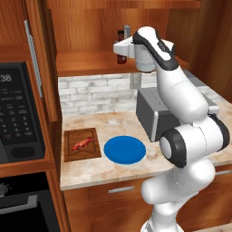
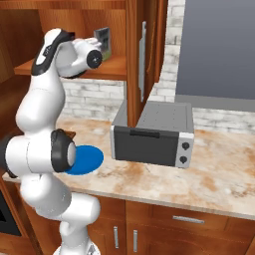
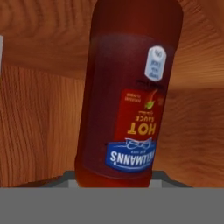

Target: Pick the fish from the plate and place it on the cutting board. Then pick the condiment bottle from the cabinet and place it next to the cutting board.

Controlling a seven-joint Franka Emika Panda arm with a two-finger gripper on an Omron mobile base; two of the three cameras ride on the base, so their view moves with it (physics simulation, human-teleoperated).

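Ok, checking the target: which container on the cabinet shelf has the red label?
The dark brown condiment bottle, close up in the hand view; the other is a taller grey cylinder.

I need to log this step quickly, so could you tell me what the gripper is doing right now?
Gripper: up at the cabinet shelf, right at the condiment bottle; whether it has closed on the bottle cannot be told.

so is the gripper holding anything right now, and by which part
Cannot tell: the gripper is at the condiment bottle on the cabinet shelf, with finger pads at both sides of it, but whether they grip it does not show.
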